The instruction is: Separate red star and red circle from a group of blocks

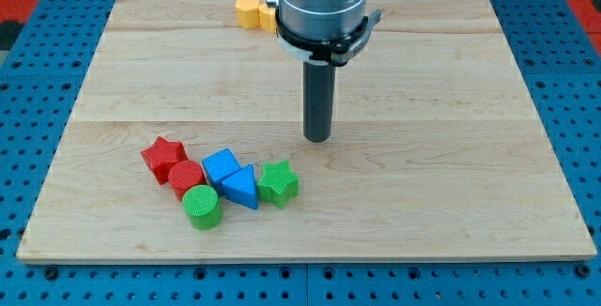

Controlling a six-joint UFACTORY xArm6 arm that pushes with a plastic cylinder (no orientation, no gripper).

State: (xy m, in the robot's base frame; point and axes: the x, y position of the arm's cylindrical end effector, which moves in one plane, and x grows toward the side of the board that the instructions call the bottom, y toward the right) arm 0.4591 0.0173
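A red star (162, 155) lies at the view's lower left on the wooden board (451, 109). A red circle (184, 177) touches its lower right side. They sit in a tight group with a blue cube (222, 168), a blue triangle (240, 188), a green circle (202, 206) and a green star (278, 183). My tip (318, 138) rests on the board above and to the right of the group, a short way above the green star and touching no block.
A yellow block (249, 11) and an orange-yellow block (269, 15), partly hidden behind the arm's body, sit at the board's top edge. Blue pegboard (38, 81) surrounds the board.
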